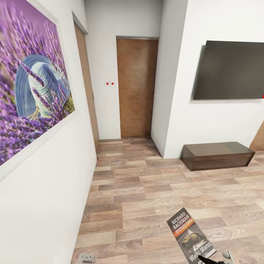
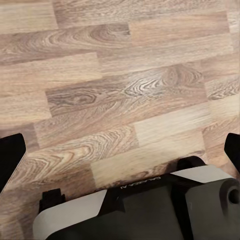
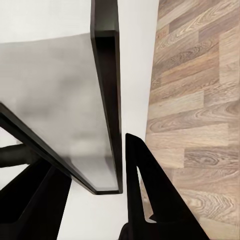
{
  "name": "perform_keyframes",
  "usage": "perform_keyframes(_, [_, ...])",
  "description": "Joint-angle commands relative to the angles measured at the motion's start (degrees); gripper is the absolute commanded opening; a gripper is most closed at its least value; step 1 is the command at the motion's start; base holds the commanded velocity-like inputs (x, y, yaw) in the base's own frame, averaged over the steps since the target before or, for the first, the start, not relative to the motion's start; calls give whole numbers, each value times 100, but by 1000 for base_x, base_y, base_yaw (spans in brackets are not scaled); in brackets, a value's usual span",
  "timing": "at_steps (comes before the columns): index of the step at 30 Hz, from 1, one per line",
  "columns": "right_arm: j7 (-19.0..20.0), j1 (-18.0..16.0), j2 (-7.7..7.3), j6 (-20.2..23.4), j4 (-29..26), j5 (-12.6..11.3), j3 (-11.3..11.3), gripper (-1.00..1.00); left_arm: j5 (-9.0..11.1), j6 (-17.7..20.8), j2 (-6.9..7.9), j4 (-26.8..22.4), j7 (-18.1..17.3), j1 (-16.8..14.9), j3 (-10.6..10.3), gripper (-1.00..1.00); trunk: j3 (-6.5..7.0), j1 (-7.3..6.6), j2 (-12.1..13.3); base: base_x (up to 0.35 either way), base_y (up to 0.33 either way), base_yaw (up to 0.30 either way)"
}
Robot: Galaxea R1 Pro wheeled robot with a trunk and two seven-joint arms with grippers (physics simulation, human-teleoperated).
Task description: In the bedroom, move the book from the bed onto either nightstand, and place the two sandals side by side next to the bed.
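One book (image 1: 190, 240), lower end cut off

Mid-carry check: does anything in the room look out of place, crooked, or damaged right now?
Nothing looks damaged or spilled. The book is up off the floor, tilted, pinched between the right gripper's fingers, which is expected mid-carry. The lavender picture, wall screen, low cabinet and door all sit straight. The left gripper hangs open over bare floor.

The book (image 1: 191, 236) is a thick one with a dark cover, white "RICHARD BACHMAN" lettering, an orange band and a pale picture (a lower title is partly cut off). It is held tilted above the wood-plank floor of the bedroom (image 1: 146, 190), low at the right.
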Motion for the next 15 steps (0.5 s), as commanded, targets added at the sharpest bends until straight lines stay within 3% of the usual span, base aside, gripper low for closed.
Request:
perform_keyframes(1, [13, -6, -2, 35, -2, -65, 30, -100, 45, -14, 1, 4, -18, -4, -48, 100, -11, 6, -10, 329, 0, 0])
perform_keyframes(15, [13, -4, 2, 34, -2, -64, 30, -100, 45, -14, 1, 4, -18, -5, -48, 100, -11, 6, -10, 329, 0, 0])
